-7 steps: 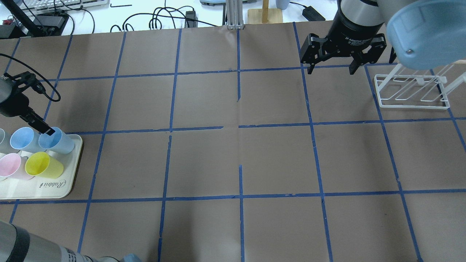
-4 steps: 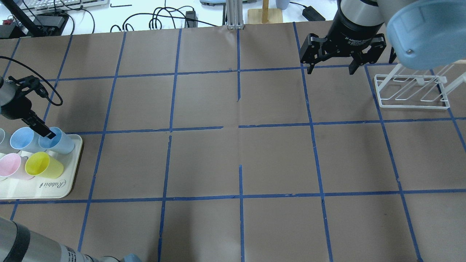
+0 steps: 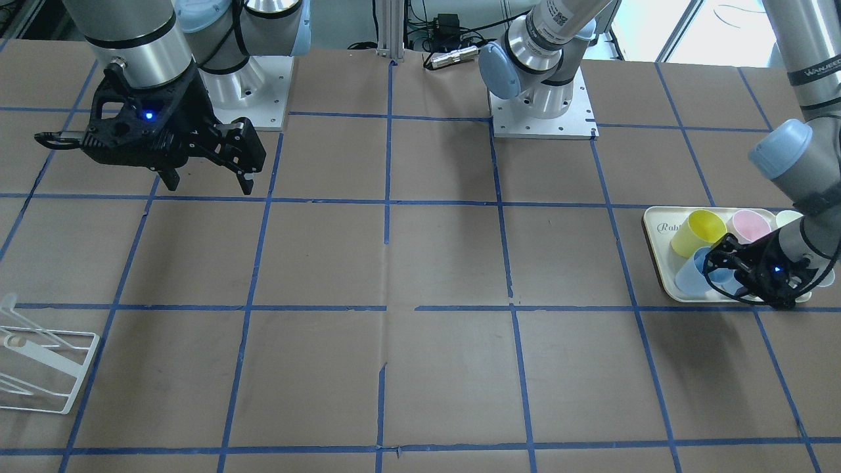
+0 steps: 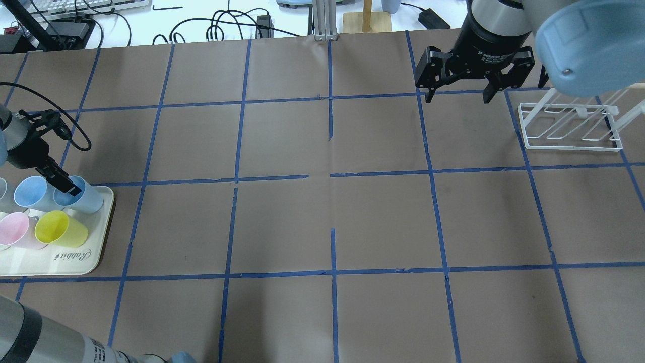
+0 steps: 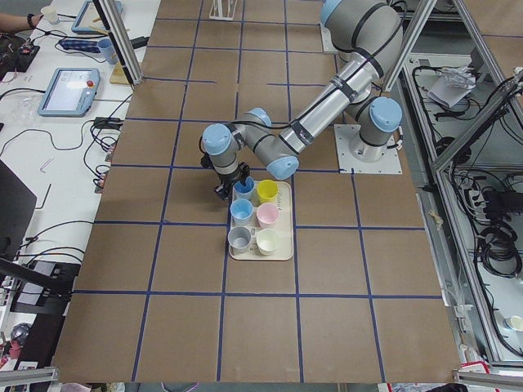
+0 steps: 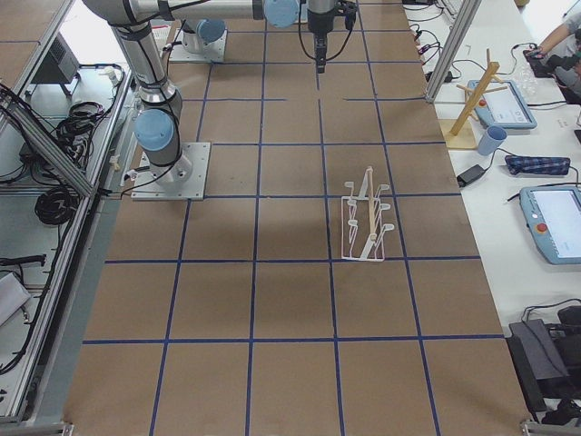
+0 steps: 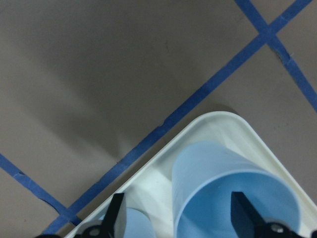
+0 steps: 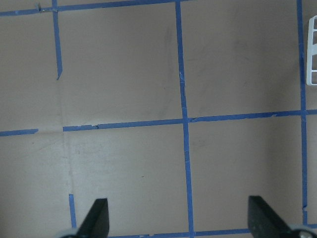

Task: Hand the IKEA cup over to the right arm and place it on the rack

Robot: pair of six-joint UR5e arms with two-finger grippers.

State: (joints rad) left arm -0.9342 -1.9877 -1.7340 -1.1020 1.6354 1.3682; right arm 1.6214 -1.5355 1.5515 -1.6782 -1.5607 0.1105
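The IKEA cup [image 4: 83, 197] is pale blue and stands upright at the far right corner of a cream tray [image 4: 60, 262], next to a second blue cup [image 4: 30, 194]. It also shows in the left wrist view [image 7: 218, 173] and the front view [image 3: 690, 279]. My left gripper [image 4: 64, 185] is open and straddles the cup's wall: one finger [image 7: 242, 215] is inside the cup, the other [image 7: 115, 215] outside, between the two blue cups. My right gripper [image 4: 457, 95] is open and empty, hovering above the table just left of the white wire rack [image 4: 572, 136].
A yellow cup [image 4: 55, 229] and a pink cup [image 4: 15, 229] stand on the tray's near row. The side view shows a grey cup [image 5: 239, 238] and a cream one on it too. Cables and devices lie beyond the table's far edge. The rack also shows in the front view [image 3: 39, 368].
My left gripper has moved down and slightly right, so its finger sits deeper inside the blue cup. The right arm has not moved.
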